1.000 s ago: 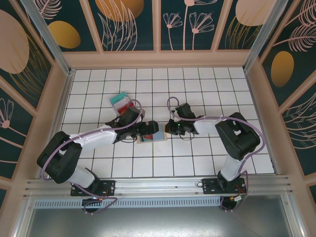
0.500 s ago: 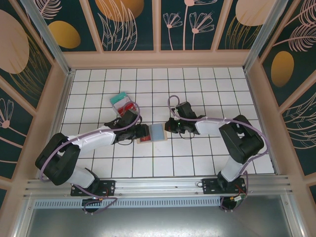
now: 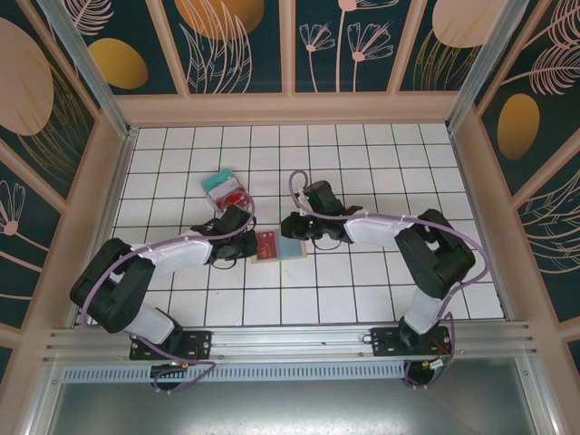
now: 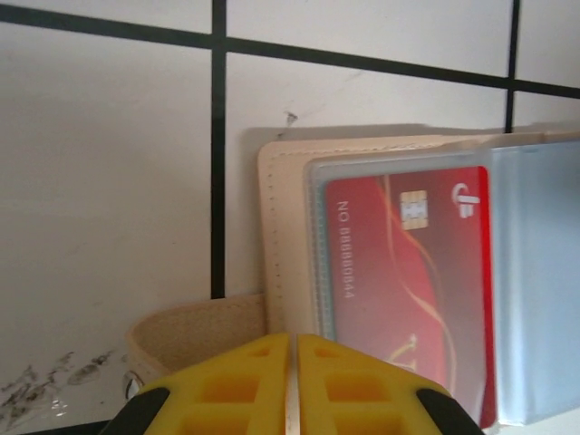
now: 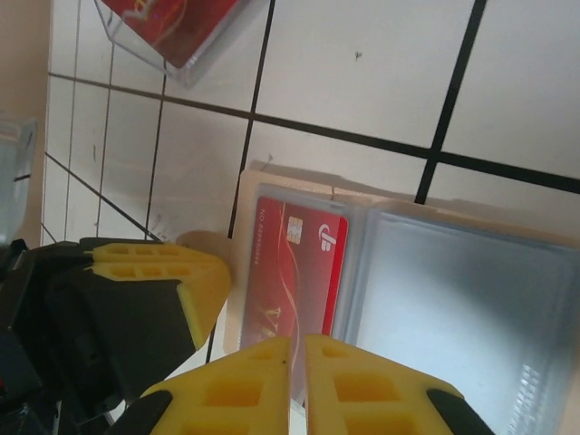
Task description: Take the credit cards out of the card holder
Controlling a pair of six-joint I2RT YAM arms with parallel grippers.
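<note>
The tan card holder lies open on the white tiles. A red credit card sits under a clear sleeve in its left half, and a blue-grey panel is on its right. In the left wrist view the red card lies just past my left gripper, whose yellow jaws are nearly closed at the holder's tan edge and flap. My right gripper hovers over the blue-grey panel's back edge, its jaws a thin slit apart with nothing in them. A teal credit card and another red one lie in a clear box on the tiles.
The boxed cards lie back left of the holder. My left gripper's fingers sit right beside the holder. Beige walls ring the tiled floor, and both arms meet at its middle.
My left gripper has nearly shut at the holder's left edge. The right gripper has moved left over the holder, whose red card now shows in the top view.
</note>
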